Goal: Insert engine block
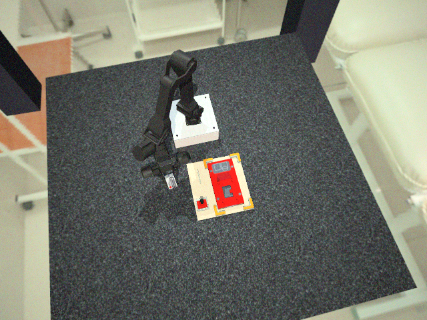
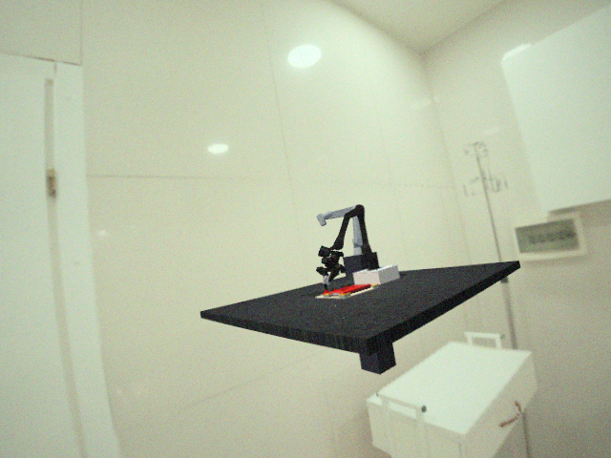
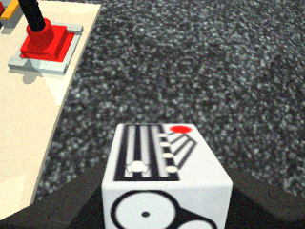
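My gripper (image 1: pixel 169 177) (image 3: pixel 157 169) is shut on the engine block (image 1: pixel 171 182) (image 3: pixel 205 173), a white block with black stripes and a red dot on top. It holds the block above the dark table, just left of the board in the top view. The red car body (image 1: pixel 236 187) (image 2: pixel 356 289) lies on the board. Its opening (image 1: pixel 225 189) is a grey recess in the front half, with a small red rib jutting in from the right. The block is outside the opening. Its slot side cannot be made out. In the exterior view the gripper is small and dark.
The cream board (image 1: pixel 205 187) (image 3: pixel 26 112) has yellow corner brackets (image 1: pixel 248 203) around the car body. A red piece with an upright black stick (image 1: pixel 201 203) (image 3: pixel 50 43) stands at its front left corner. The white arm base (image 1: pixel 208 119) is behind the board.
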`<state>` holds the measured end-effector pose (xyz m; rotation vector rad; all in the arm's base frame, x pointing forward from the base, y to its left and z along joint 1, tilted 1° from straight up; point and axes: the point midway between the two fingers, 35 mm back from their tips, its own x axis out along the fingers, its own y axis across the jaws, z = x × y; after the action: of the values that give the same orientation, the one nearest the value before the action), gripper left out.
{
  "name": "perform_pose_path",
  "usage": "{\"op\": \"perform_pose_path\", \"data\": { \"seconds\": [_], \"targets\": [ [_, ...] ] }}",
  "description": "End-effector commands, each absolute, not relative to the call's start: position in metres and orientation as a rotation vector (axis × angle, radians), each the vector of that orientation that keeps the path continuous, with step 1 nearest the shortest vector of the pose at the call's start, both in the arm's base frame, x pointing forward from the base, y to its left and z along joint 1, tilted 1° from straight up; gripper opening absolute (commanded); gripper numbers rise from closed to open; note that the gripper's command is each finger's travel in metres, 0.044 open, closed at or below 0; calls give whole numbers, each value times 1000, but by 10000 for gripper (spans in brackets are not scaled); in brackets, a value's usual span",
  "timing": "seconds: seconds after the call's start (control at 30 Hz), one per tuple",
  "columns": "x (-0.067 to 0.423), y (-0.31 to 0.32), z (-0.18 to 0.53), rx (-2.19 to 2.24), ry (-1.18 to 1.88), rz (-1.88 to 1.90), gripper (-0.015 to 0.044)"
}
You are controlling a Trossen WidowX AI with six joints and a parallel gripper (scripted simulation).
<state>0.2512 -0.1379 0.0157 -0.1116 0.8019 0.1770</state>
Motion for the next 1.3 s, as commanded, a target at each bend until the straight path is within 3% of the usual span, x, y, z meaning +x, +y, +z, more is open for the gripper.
{"op": "perform_pose_path", "data": {
  "seconds": [0.0,0.73,1.27],
  "targets": [
    [251,-136,7,-108,799,184,0],
    [253,-137,-28,-107,799,184,0],
    [254,-138,-25,-114,789,184,420]
  ]
}}
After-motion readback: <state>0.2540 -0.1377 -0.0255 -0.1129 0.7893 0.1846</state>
